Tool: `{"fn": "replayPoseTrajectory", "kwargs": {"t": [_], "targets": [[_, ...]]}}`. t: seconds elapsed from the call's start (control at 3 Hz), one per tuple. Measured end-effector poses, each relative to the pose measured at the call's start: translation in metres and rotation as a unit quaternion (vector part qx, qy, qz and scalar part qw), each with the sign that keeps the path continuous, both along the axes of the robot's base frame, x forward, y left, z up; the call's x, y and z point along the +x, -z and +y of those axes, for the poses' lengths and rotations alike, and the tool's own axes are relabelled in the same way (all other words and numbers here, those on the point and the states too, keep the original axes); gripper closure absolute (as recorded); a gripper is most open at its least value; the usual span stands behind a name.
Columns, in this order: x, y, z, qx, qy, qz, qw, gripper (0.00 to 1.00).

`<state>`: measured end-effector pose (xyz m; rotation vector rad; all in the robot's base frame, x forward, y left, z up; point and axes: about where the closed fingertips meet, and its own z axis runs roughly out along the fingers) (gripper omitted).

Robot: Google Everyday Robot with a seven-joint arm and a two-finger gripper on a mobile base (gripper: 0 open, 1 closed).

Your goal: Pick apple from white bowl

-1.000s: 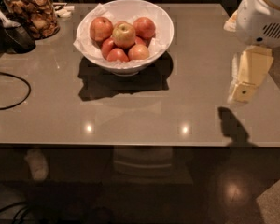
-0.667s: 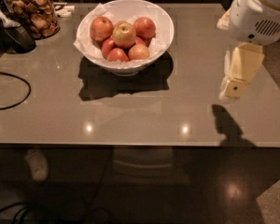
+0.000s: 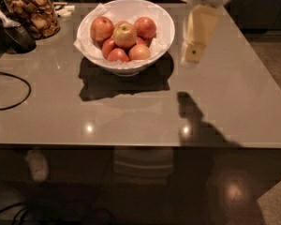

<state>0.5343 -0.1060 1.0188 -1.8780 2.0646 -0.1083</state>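
The tool (image 3: 193, 55) hung over the counter (image 3: 131, 123), just beside the right side of the white bowl (image 3: 165, 20) and clear of its rim, with its cream-coloured body tilted slightly and pointing downward. The tool was spread wide. It carried nothing visible. The apple (image 3: 125, 34), yellow-green with a faint blush, sat on top of the pile near the centre of the bowl, resting on the crinkled paper liner (image 3: 84, 41) together with redder apples (image 3: 101, 28) packed against it on the left, right and front. The bowl stood toward the rear of the counter. A glass jar of brown snacks (image 3: 33, 11) stood at the rear left corner, well apart from the bowl, with a dark scoop-like utensil (image 3: 18, 36) just in front of it. A black cable (image 3: 11, 92) looped across the left edge. The tool's shadow (image 3: 192, 114) fell on bare counter in front of it.
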Motion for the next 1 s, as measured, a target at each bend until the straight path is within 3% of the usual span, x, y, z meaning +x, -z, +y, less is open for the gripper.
{"fn": "replayPoseTrajectory", "kwargs": {"t": [0.67, 1.0], "targets": [[0.022, -0.005, 0.025, 0.003, -0.014, -0.028, 0.9995, 0.0], [0.058, 0.0, 0.044, 0.002, -0.01, -0.023, 0.9997, 0.0]]}}
